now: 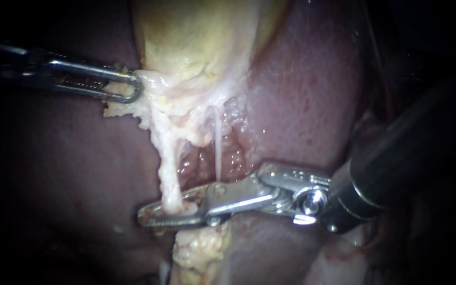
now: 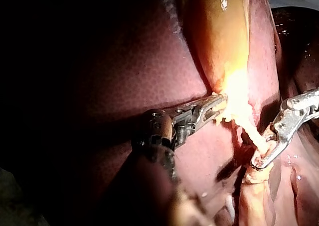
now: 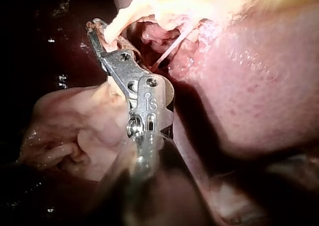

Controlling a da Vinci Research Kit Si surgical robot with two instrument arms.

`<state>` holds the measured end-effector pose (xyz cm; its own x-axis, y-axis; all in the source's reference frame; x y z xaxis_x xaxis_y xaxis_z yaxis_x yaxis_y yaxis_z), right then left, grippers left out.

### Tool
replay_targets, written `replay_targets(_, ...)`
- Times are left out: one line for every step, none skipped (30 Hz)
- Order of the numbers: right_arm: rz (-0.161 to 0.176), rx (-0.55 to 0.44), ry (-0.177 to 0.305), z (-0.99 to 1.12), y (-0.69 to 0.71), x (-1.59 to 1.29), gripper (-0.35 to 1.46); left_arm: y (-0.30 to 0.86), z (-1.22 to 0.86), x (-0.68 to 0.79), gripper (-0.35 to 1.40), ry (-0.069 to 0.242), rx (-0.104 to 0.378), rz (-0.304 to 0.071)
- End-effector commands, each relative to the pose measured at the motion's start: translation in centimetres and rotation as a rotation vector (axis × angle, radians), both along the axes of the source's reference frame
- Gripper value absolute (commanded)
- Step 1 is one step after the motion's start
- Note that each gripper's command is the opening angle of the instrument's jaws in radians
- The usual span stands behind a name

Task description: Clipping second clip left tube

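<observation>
the left tube runs as a pale, stretched strand from the fatty tissue under the gallbladder down into my right tool. the jaws of that tool stand nearly together around the tube's lower end and seem to press on it from both sides, so i judge that it has hold of the tube. i cannot make out a clip inside the jaws or on the tube near them.

just beside the left tube, on the liver's side, hangs the much thinner right tube, apart from the jaws but close. my left tool is clamped on the edge of the fatty tissue and draws it sideways, which puts the left tube under tension. the liver lies behind and around all of this.

what worries me:
- the tube enters near the middle of the jaws with crumbs of fat around it. if it does not sit fully across them, the clip may close on only part of it or on fat.
- the strand looks thin and taut. more pull from my left tool, or a twist of my right one, could tear it.
- the jaw tips lie close to the liver surface and could catch it.
</observation>
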<state>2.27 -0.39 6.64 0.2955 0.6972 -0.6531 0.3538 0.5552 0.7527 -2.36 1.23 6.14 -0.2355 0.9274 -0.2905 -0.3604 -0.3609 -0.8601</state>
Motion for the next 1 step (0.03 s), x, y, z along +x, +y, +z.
replay_targets(0.004, 0.001, -0.001, 0.02, 0.01, 0.01, -0.20, 0.00, 0.01, 0.00, -0.35, 0.000, 0.000, 0.000)
